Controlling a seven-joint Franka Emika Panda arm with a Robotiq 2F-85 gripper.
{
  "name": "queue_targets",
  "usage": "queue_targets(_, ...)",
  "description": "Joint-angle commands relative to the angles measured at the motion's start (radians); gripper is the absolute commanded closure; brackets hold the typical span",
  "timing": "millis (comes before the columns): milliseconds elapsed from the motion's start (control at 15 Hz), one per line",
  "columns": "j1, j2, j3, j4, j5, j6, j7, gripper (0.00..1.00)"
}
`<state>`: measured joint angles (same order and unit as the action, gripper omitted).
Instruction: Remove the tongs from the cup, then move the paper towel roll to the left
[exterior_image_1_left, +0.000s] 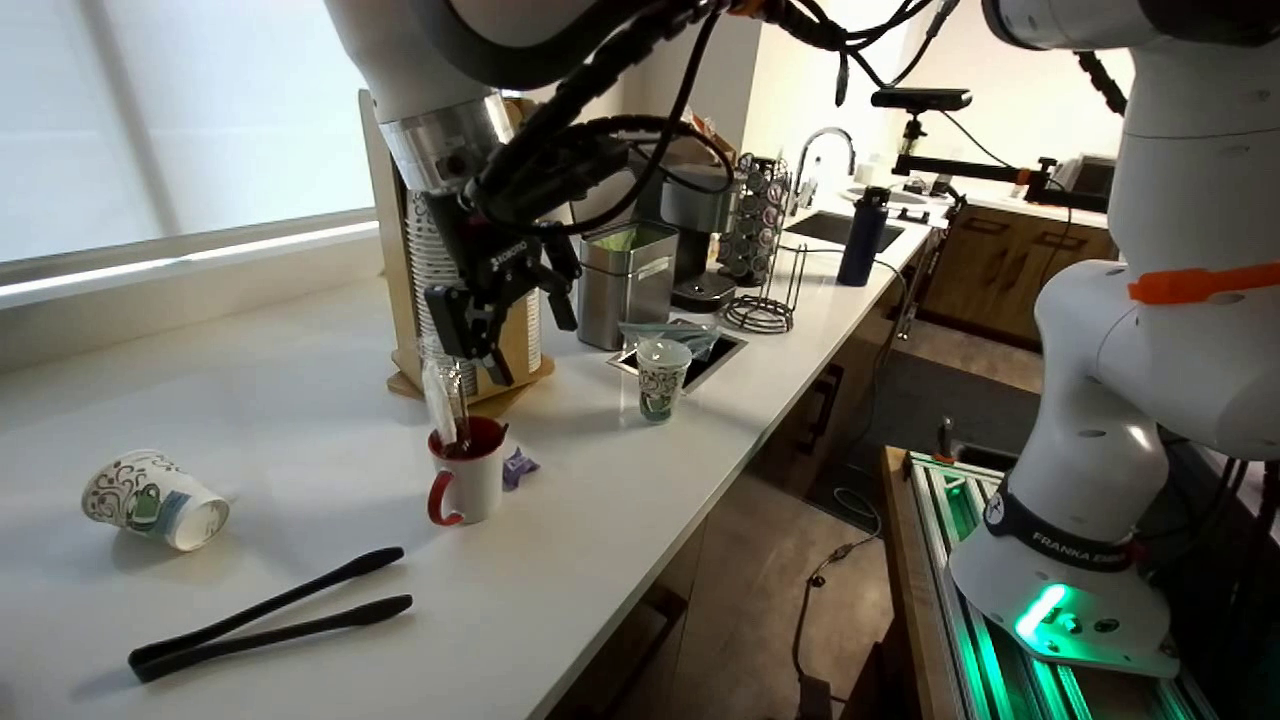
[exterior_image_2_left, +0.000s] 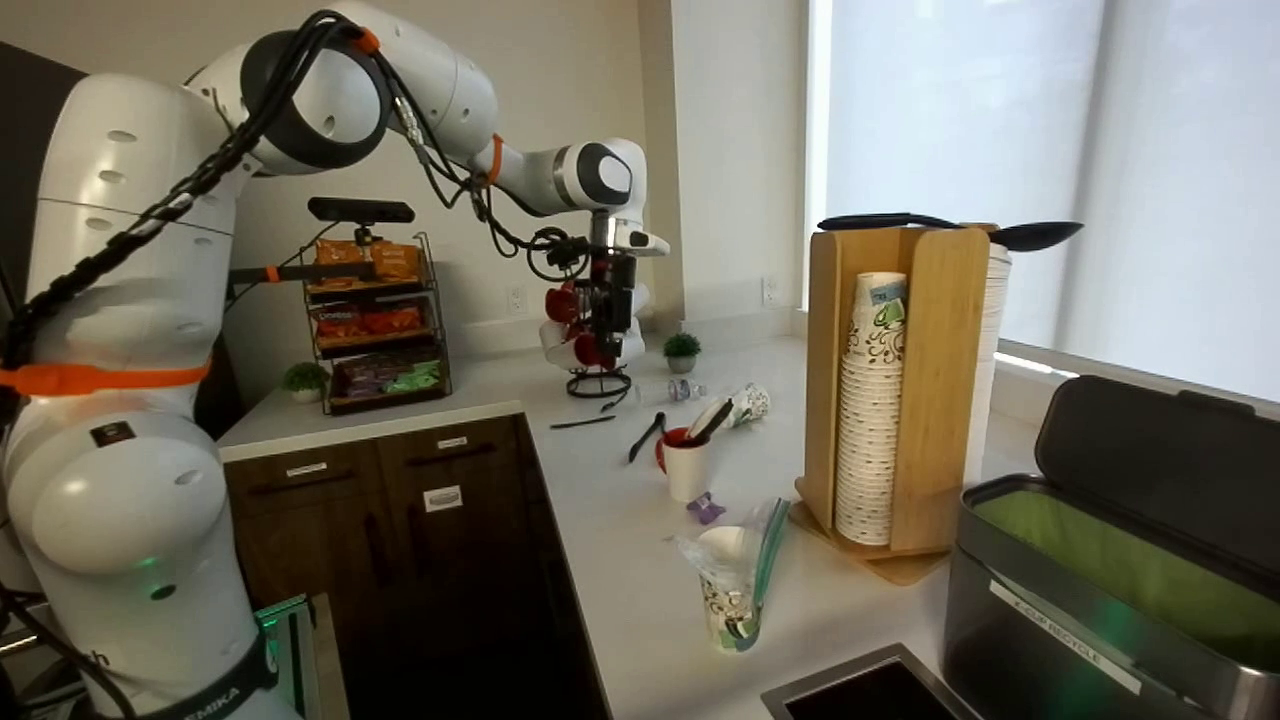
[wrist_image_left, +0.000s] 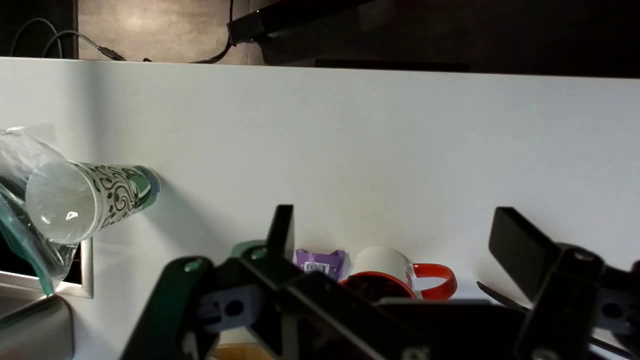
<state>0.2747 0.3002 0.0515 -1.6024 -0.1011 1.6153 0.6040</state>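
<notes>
Closest to the camera in an exterior view, long, slim black tongs (exterior_image_1_left: 290, 632) lie flat on the smooth white tabletop (exterior_image_1_left: 280, 360), their two straight arms spread. Beyond their tips, apart from them, stands a small white mug (exterior_image_1_left: 480, 488) with a red inside and red handle; slim pale and dark objects (exterior_image_2_left: 711, 420) lean in it, overlapping and hard to name. In the wrist view the black two-fingered tool (wrist_image_left: 397, 230) covers part of its mouth. In an exterior view, dark strips (exterior_image_2_left: 647, 437) past the mug are too small to sort out. Just beside the mug lies a small purple packet (wrist_image_left: 320, 261); toward the window edge, a patterned white paper cup (exterior_image_1_left: 150, 500) rests on its side. Farther along, near the floor-side edge, the tall black wire coffee pod stand (exterior_image_1_left: 762, 315) rises beside a grey coffee machine (exterior_image_1_left: 690, 210), its thin loop hard to trace. A shaded window (exterior_image_1_left: 170, 120) runs along the back edge; dark wooden cabinets (exterior_image_2_left: 385, 510) stand below the tabletop. From a separate metal-railed bench (exterior_image_1_left: 915, 580), the white jointed arm (exterior_image_1_left: 1090, 440) rises and arches over the tabletop, its upper part cut off along the top of an exterior view. The tool hangs downward, jaws wide apart, the mug and purple packet showing between them.
</notes>
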Motion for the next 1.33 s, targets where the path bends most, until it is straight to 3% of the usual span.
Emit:
queue_targets(0, -0.012, 0.001, 0.015, 0.002, -0.003, -0.003, 0.004, 0.00)
queue_targets(333, -0.013, -0.003, 0.016, -0.003, -0.005, 0.003, -0.001, 0.00)
queue_targets(533, -0.050, -0.040, -0.002, -0.061, 0.002, 0.006, -0.031, 0.00)
queue_targets(1067, -0.285, -0.263, -0.115, -0.405, 0.169, 0.159, -0.251, 0.00)
queue_targets(1267, -0.364, -0.358, -0.176, -0.528, 0.149, 0.213, -0.379, 0.00)
